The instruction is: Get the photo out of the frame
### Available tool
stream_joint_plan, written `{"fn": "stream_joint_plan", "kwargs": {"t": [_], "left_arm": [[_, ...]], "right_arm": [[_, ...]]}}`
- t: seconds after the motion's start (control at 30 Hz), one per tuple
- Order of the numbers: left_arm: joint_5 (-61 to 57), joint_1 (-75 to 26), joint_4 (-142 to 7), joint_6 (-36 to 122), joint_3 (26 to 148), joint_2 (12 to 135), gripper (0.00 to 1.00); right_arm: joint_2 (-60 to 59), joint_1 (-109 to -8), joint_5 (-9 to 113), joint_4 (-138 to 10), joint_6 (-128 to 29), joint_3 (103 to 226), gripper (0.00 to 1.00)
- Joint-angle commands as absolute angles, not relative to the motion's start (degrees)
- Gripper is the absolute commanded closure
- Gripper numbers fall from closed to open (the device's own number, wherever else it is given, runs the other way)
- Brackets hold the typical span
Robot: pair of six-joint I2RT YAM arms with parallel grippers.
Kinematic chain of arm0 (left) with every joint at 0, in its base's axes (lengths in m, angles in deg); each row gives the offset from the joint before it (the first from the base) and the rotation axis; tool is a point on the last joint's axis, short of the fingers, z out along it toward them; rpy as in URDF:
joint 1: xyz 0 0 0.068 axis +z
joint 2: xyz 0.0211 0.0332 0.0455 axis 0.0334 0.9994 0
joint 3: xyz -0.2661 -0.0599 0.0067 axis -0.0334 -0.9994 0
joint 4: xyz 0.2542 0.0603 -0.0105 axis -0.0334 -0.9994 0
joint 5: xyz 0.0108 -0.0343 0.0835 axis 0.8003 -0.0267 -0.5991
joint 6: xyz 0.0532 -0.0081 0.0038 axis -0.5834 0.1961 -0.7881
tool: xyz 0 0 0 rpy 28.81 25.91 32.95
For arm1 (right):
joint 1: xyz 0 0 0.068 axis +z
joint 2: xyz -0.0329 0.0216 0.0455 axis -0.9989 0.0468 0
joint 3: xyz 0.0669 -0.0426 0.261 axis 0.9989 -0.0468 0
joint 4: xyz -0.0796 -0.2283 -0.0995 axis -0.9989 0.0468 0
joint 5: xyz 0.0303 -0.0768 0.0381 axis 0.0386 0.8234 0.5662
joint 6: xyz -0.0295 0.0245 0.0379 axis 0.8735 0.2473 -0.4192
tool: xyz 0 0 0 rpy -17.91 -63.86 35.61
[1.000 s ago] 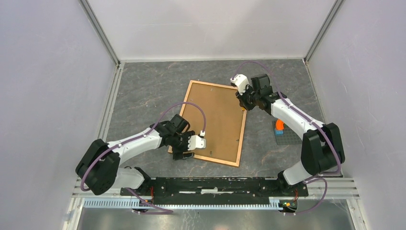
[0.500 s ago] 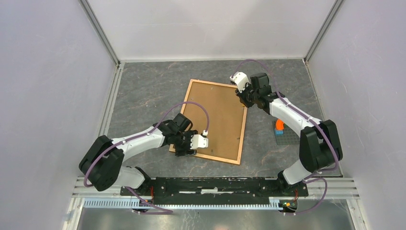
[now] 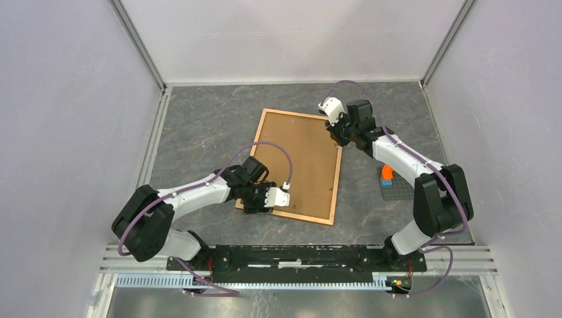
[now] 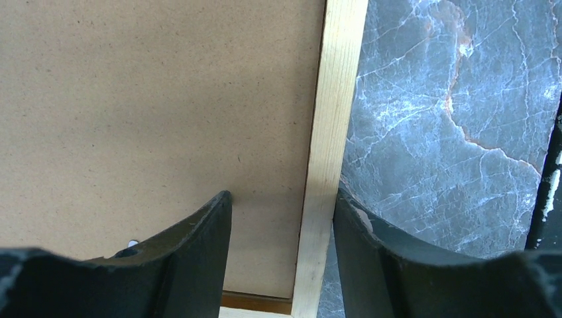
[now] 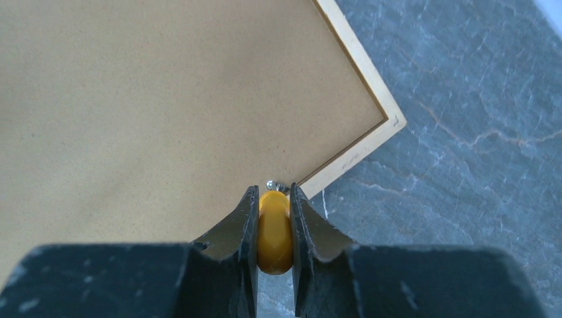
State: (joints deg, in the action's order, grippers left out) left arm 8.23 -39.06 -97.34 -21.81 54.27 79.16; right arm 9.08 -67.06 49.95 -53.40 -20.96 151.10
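The frame (image 3: 337,180) lies face down on the grey marble table, its brown fibreboard back (image 3: 301,159) turned up. The photo is hidden. My left gripper (image 3: 256,207) is at the near left corner. In the left wrist view it (image 4: 283,199) stands open astride the pale moulding (image 4: 335,119), one finger over the back panel (image 4: 152,99), the other against the moulding's outer edge. My right gripper (image 3: 335,131) is near the far right corner, shut (image 5: 273,192) on a yellow-orange rounded piece (image 5: 274,232) beside a small metal tab (image 5: 272,185).
A small grey baseplate (image 3: 397,191) with an orange brick (image 3: 386,174) sits on the table right of the frame. White walls close in the table on three sides. A black rail (image 3: 298,255) runs along the near edge.
My left gripper's jaws have narrowed around the moulding and the arm has edged right. My right gripper has moved along the frame's right edge towards the far corner.
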Motion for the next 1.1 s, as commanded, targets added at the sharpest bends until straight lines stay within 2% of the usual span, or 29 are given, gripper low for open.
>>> {"fn": "stream_joint_plan", "kwargs": {"t": [0.0,0.53,1.07], "left_arm": [[5.7,-38.8,-97.4,-25.2,52.1,84.4,0.57],[6.0,-38.9,-98.0,-25.2,52.8,85.3,0.58],[6.0,-38.9,-98.4,-25.0,53.4,86.2,0.61]], "right_arm": [[8.0,-66.8,47.4,-59.7,-20.9,151.4,1.0],[4.4,-66.8,48.5,-51.0,-20.0,152.4,1.0],[7.9,-66.8,51.9,-54.3,-19.8,149.8,1.0]]}}
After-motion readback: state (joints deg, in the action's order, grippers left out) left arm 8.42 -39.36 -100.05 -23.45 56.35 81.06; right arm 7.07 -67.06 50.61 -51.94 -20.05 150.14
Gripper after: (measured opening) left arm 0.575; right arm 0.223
